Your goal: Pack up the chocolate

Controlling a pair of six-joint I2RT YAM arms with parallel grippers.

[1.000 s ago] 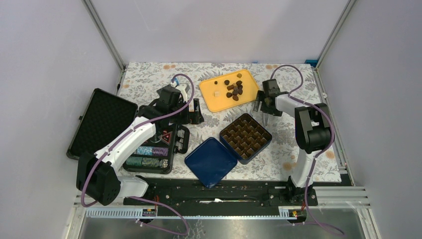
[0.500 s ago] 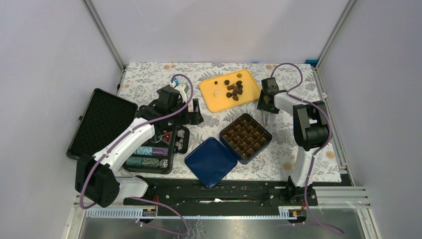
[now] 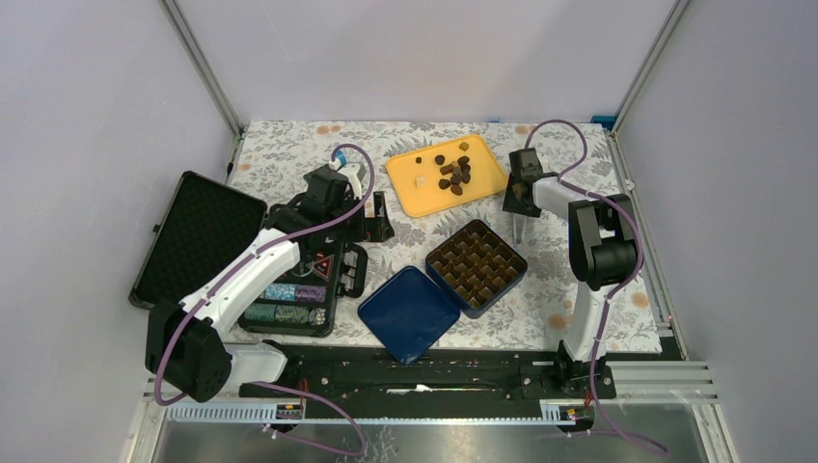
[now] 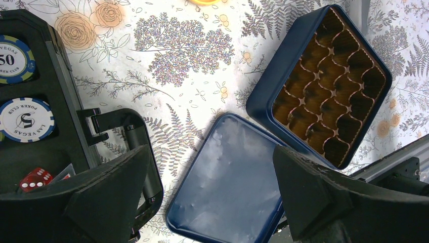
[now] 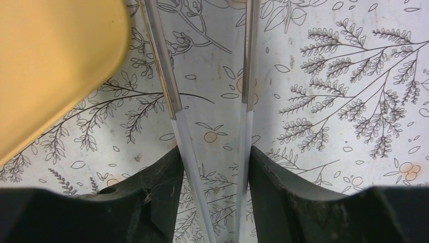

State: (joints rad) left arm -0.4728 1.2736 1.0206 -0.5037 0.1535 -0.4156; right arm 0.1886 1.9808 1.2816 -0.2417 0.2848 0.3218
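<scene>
Right gripper (image 3: 519, 204): fingers pinch the two steel blades of the tweezers (image 5: 177, 119). The blades stand apart with nothing between them. Their tips run out of the wrist view and cannot be seen.

Changed in the last second: the fingers have drawn in from wide to roughly halfway, narrowing the blades. The gripper has also shifted a little to its right and away from its base. The tweezers now hang over bare cloth (image 5: 329, 126), with the tray (image 5: 50, 66) just to the left.

Chocolate (image 3: 453, 174): all of it lies on the tray, left of the gripper. The dark pieces are bunched in the nearer half, and one pale piece sits further left. None is in the box (image 4: 268, 81), which stands left of the gripper on its base side with bare cells. The lid (image 3: 408, 313) lies further left again.

Left gripper (image 4: 207, 167): spread wide above the cloth beyond the lid, unmoved.

Judgement: packing has not begun. The squeeze looks like setting the blade gap to a piece's width. The next move calls for a swing left over the tray and a descent on an outlying piece, since the bunched ones may get nudged.
</scene>
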